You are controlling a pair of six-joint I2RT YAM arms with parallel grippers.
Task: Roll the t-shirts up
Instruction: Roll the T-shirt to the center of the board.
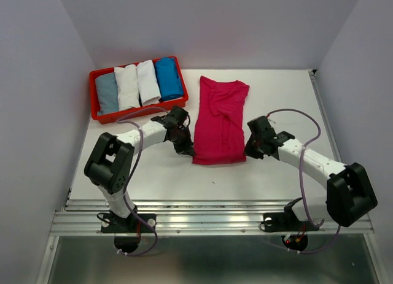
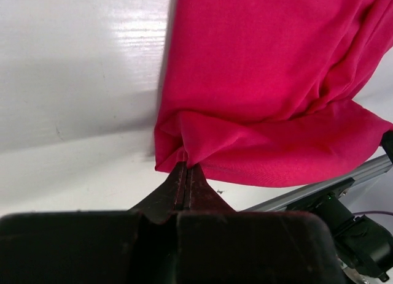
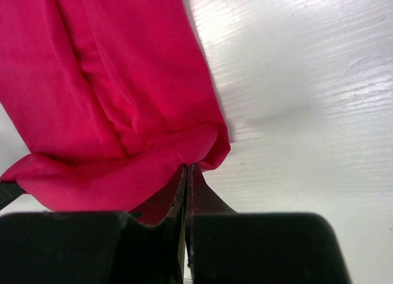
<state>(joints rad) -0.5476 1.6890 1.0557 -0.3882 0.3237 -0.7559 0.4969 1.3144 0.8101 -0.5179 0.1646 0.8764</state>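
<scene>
Black left gripper and black right gripper clamp the near hem corners of the bright magenta-pink cloth t-shirt, lying flat ahead of both jaws. Roll starting; next likely needs even forward curl.

Left side: your left arm rises from its base to a raised elbow, then the forearm runs inward to the wrist. Your left gripper points down and inward from there. In its wrist view the two fingers press flat together, with a fold of the magenta t-shirt nipped right at the tips.

Right side: your right arm mirrors this, elbow out wide, forearm angled inward to the wrist. Your right gripper has its fingers closed to a thin seam. The cloth edge is caught at the tips and spreads ahead and left of them.

The two grippers face each other, well apart.
</scene>
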